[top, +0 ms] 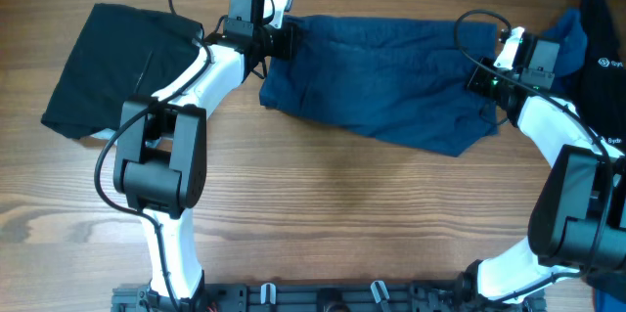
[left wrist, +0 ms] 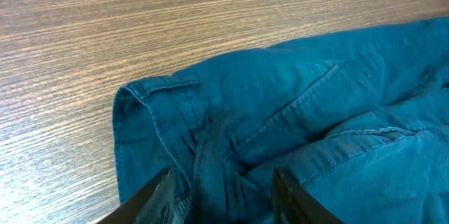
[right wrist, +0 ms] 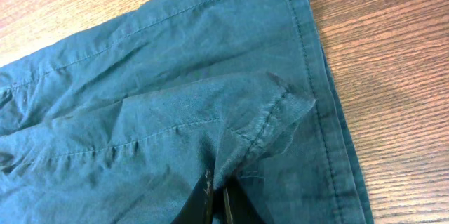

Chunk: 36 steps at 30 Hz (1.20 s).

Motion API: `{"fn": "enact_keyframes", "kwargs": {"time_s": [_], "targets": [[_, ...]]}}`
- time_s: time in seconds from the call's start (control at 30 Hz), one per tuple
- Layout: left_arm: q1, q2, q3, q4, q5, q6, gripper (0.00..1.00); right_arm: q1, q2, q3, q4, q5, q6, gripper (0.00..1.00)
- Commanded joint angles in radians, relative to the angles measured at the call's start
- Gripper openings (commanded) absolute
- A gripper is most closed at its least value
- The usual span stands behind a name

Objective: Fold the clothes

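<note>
1. The overhead view alone shows the whole layout. The denim shorts (top: 381,82) lie spread across the far middle of the worktop (top: 342,214), with one arm at each end.
2. That view also shows three more garments, which the wrist cameras miss.
   - A black garment (top: 112,67) lies flat at the far left, partly under the left arm.
   - A bright blue garment (top: 567,30) is bunched at the far right.
   - A second black garment with white print (top: 602,53) lies just beside the blue one, at the frame edge.
3. The count is four garments: one pair of shorts, two black pieces and one bright blue. There are two arms and two hands.
4. From above, the left hand (top: 284,43) sits at the left end of the shorts. Whether it grips cannot be told from that view.
5. The left wrist view settles this. The fingers (left wrist: 151,199) are partly open and closing, straddling a raised ridge of cloth (left wrist: 210,157). The waistband corner (left wrist: 158,87) lies on the wood beyond them.
6. From above, the right hand (top: 486,82) is at the right end of the shorts.
7. The right wrist view shows that hand clenched on a pinch of the shorts. The two fingers (right wrist: 208,203) are pressed together, and a peak of cloth is pulled up beside the stitched hem (right wrist: 309,62).
</note>
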Motion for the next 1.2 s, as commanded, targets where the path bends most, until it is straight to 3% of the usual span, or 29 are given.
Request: {"fn": "enact_keyframes", "kwargs": {"time_s": [0.0, 0.07, 0.1, 0.17, 0.2, 0.5, 0.6, 0.73, 1.03, 1.07, 1.1, 1.13, 1.17], "targets": [[0.002, 0.031, 0.019, -0.010, 0.023, 0.008, 0.45, 0.001, -0.024, 0.004, -0.001, -0.027, -0.019, 0.04], [-0.003, 0.047, 0.019, -0.005, 0.023, 0.008, 0.45, 0.001, -0.024, 0.004, -0.001, -0.027, -0.019, 0.05], [-0.006, 0.056, 0.019, -0.002, 0.023, 0.008, 0.40, 0.001, -0.024, 0.004, -0.001, -0.027, -0.019, 0.04], [-0.010, 0.059, 0.019, -0.005, 0.023, 0.007, 0.20, 0.001, -0.025, 0.004, -0.001, -0.027, -0.018, 0.04], [-0.012, 0.058, 0.019, -0.007, 0.026, 0.004, 0.04, 0.001, -0.026, 0.004, -0.001, -0.027, -0.019, 0.04], [0.038, -0.172, 0.019, -0.203, -0.052, 0.000, 0.04, 0.000, -0.271, 0.004, -0.005, -0.013, 0.009, 0.04], [0.040, -0.221, 0.019, -0.199, -0.097, 0.001, 0.04, 0.000, -0.320, 0.004, 0.033, 0.019, 0.062, 0.04], [0.039, -0.181, 0.017, -0.137, -0.122, 0.000, 0.04, 0.000, -0.249, 0.004, 0.129, 0.024, 0.061, 0.04], [0.036, 0.032, 0.017, 0.086, -0.211, -0.093, 0.04, 0.000, 0.095, 0.004, 0.391, 0.019, 0.061, 0.05], [0.037, 0.042, 0.017, 0.106, -0.218, -0.109, 0.06, 0.000, 0.116, 0.004, 0.393, 0.019, 0.061, 0.11], [0.038, 0.047, 0.017, 0.117, -0.222, -0.109, 0.17, 0.000, 0.126, 0.004, 0.389, 0.019, 0.055, 0.32], [0.039, 0.047, 0.017, 0.121, -0.227, -0.109, 0.38, -0.001, 0.126, 0.004, 0.383, 0.020, 0.040, 0.54], [0.040, 0.040, 0.018, 0.114, -0.249, -0.109, 0.50, -0.004, 0.116, 0.004, 0.373, 0.022, 0.024, 0.63]]}}
